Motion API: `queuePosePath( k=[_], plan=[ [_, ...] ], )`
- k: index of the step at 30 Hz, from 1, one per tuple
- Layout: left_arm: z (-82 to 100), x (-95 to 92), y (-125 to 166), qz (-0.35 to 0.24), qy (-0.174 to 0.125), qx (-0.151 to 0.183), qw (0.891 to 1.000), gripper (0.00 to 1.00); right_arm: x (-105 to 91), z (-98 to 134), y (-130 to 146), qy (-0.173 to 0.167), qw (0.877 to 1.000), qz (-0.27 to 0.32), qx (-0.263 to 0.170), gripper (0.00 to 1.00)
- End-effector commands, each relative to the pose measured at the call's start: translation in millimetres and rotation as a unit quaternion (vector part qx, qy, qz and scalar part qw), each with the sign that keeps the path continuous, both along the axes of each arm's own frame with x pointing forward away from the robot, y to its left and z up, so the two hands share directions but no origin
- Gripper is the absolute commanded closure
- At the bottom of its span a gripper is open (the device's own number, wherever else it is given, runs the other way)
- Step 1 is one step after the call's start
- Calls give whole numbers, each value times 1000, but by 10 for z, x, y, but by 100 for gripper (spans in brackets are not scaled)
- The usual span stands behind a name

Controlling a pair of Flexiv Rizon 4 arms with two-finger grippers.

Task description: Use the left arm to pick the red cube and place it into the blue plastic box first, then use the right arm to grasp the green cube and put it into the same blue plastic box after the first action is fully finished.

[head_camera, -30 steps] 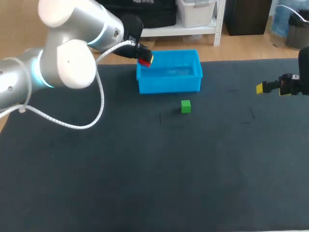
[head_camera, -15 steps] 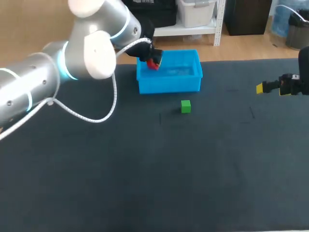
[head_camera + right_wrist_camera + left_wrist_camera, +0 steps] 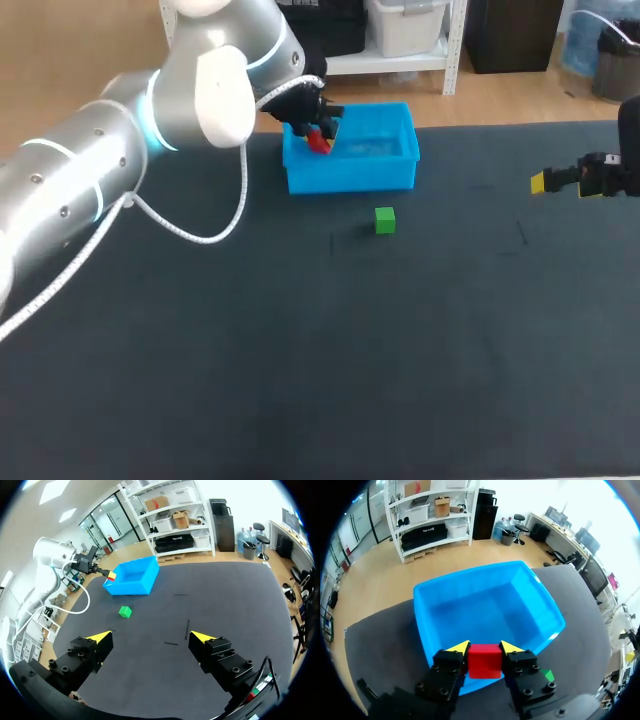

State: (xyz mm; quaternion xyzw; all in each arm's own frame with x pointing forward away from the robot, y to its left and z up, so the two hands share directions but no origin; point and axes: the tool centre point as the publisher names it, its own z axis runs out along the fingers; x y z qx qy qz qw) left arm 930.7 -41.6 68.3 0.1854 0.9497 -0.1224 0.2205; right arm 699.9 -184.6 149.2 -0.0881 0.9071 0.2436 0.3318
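So far, neither half of the job is finished, though the first looks close. The red cube [image 3: 484, 661] is clamped in the left gripper [image 3: 484, 649]: both yellow-tipped fingers press its opposite faces, standing only as far apart as the cube is wide. In the head view the red cube [image 3: 318, 141] hangs over the left end of the blue plastic box [image 3: 350, 180], at about the level of its rim. From these angles I cannot tell how far above the floor of the box it sits. The wrist view looks past the cube into the blue plastic box [image 3: 490, 612], which holds nothing that I can see. My reading is that the carry is done and what is left of step one is to open the fingers and lift the left arm away. The green cube [image 3: 385, 220] lies untouched on the dark table [image 3: 300, 380], just in front of the box's near wall and apart from it, so the second step has not begun. The right gripper [image 3: 150, 636] hangs well off to the right side of the table, its fingers spread wide with nothing between them and touching nothing. The green cube [image 3: 125, 611] is far ahead of it, and the whole reach, grasp and carry is yet to do.
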Motion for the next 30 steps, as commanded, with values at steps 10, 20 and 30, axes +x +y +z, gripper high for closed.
queuePosePath(
  k=[10,20,30],
  plan=[
    [-60,71,-14,4,26,19,999,26,2,2,-5,1,1000,1,0,0],
    [98,40,9,-1,8,21,1000,0,2,2,-5,1,1000,1,0,0],
    [437,-246,87,-17,-30,11,999,0,2,2,-5,1,1000,1,0,0]
  ],
)
